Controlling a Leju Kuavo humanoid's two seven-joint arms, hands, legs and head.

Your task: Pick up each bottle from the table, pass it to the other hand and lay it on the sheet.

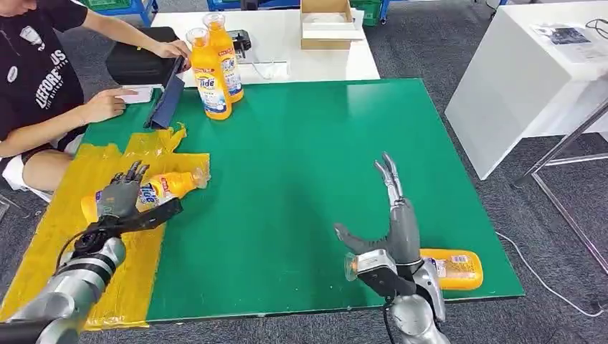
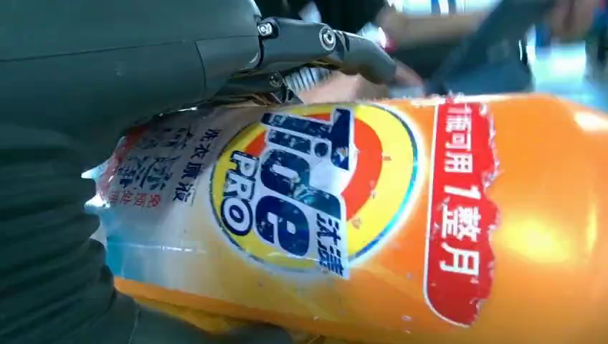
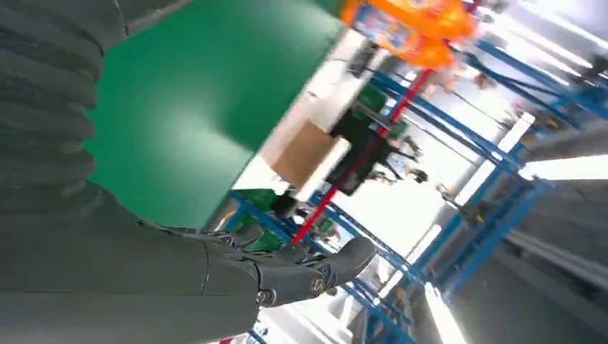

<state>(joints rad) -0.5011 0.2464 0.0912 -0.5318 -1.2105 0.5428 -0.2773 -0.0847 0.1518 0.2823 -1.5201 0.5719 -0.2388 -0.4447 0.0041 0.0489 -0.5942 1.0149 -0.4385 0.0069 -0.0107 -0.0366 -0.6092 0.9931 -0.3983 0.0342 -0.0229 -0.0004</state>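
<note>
The left hand point(image 1: 122, 192) was at a bottle point(image 1: 161, 188) lying on its side over the yellow sheet point(image 1: 86, 179), fingers spread; whether the bottle rested on the sheet or was held just above it could not be told. In the left wrist view the bottle's point(image 2: 401, 215) orange body and round blue-and-yellow label lay close against the hand point(image 2: 107, 93). The right hand point(image 1: 391, 215) was spread and held nothing, fingers pointing away from the robot, thumb out to the side, above the green desk point(image 1: 301, 158). A second bottle point(image 1: 452, 269) lay on its side at the desk's near edge, just beside the right wrist. Two more bottles point(image 1: 215, 68) stood upright, touching, at the far edge. A person point(image 1: 43, 79) sat at the far left, one hand on a dark folder point(image 1: 166, 100).
</note>
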